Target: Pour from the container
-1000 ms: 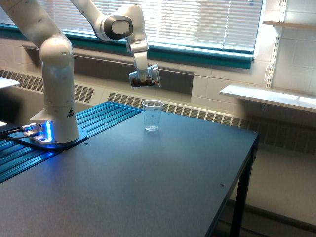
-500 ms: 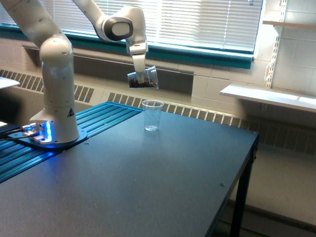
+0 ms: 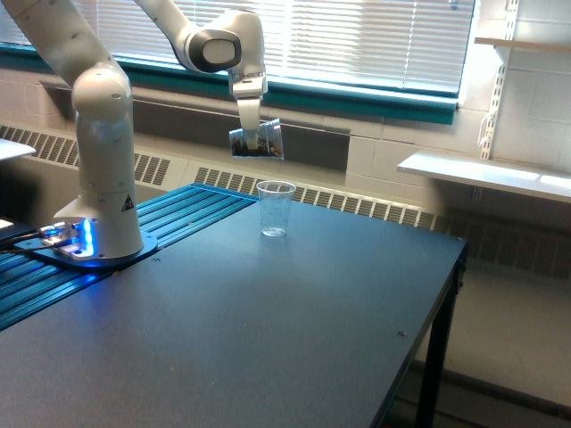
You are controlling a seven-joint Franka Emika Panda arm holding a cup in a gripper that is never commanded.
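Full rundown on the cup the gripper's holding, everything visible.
The held cup is short, wide and clear plastic, with dark contents lying along its lower side. It is tipped roughly on its side, mouth toward the exterior view's right. The gripper is shut on it from above. It hangs in the air above and slightly to the exterior view's left of the taller clear cup standing on the table. No stream is visible.

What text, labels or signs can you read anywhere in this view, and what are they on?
No readable words or numbers anywhere.
Robot arm base column: a small black triangular warning sign; its symbol is too small to make out.
Held container in the pincer: no marking visible.
Clear cup on the table: no marking visible.
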